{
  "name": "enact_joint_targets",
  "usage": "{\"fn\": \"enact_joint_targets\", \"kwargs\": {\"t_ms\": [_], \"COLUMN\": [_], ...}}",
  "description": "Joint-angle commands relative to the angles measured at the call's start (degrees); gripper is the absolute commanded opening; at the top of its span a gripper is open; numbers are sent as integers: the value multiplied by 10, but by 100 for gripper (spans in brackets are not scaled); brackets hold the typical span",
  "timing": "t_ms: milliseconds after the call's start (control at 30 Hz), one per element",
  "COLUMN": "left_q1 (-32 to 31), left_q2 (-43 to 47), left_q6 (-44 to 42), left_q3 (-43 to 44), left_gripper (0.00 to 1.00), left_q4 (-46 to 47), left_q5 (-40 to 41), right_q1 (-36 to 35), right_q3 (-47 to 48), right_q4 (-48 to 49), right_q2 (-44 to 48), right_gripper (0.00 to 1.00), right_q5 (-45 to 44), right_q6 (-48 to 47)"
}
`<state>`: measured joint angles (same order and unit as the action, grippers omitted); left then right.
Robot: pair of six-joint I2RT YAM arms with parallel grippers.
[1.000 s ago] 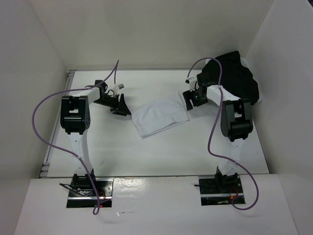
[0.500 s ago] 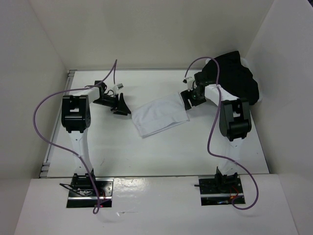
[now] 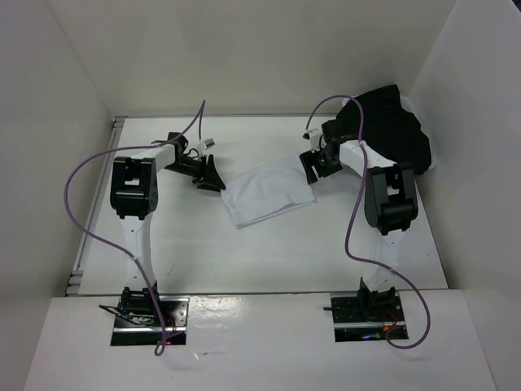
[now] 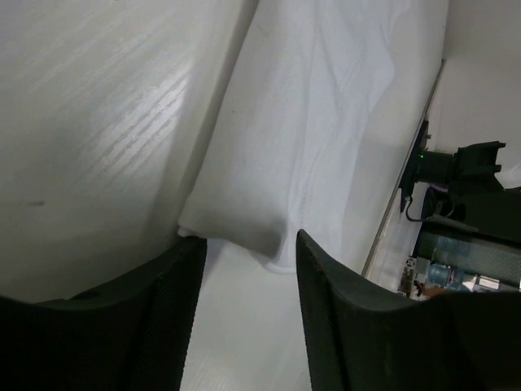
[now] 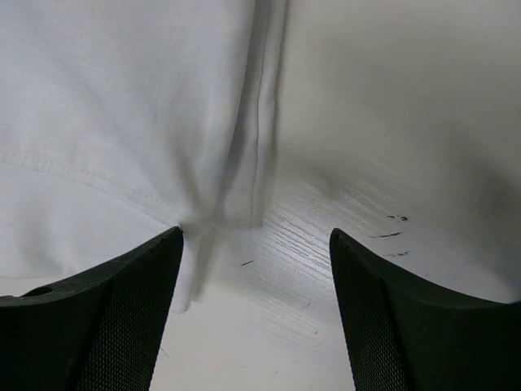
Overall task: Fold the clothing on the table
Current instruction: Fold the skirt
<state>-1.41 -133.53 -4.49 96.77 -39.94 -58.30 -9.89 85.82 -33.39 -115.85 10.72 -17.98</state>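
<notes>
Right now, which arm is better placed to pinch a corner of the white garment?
Left, probably: a corner of the white garment lies centred ahead of the open left gripper; the right gripper straddles mostly bare table.

The thin white cloth garment (image 3: 269, 192) is matt and faintly creased, with a stitched hem. Under it, the flat white table (image 3: 212, 244) is matt, finely grained and lightly scuffed. To the right of the garment, the black heap (image 3: 395, 130) looks like matt cloth. The black fingers (image 5: 106, 326) of the right gripper (image 5: 256, 236) are finely mesh-textured.

Top camera looked steeply down over the whole table (image 3: 269, 252); both wrist cameras closely viewed opposite edges of the clothing (image 3: 269, 191).
</notes>
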Motion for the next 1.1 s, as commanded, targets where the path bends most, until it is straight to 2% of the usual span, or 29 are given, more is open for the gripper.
{"fn": "enact_joint_targets", "kwargs": {"t_ms": [0,333,367,467,500,700,800,1067], "left_q1": [-5,-23,-29,-34,-34,-34,-24,-6], "left_q2": [-37,-38,-38,-32,-32,-5,2,21], "left_q6": [-4,39,44,50,50,45,34,9], "left_q3": [5,5,5,5,5,-27,-34,-62], "left_gripper": [56,23,16,8,2,0,0,0], "left_q4": [26,50,50,55,55,61,55,44], "left_q5": [64,133,139,145,151,156,161,178], "right_q1": [-5,-5,-5,-5,-5,-5,-5,6], "right_q3": [19,14,14,14,8,-2,5,22], "right_q4": [-5,-5,-5,-5,0,12,-4,-16], "right_q2": [5,5,5,5,5,23,18,-15], "right_gripper": [77,77,77,77,77,77,85,85], "right_q5": [-4,-10,-10,-15,-15,-36,-10,69], "right_q6": [-9,-9,-9,-9,-9,-4,-17,-28]}}
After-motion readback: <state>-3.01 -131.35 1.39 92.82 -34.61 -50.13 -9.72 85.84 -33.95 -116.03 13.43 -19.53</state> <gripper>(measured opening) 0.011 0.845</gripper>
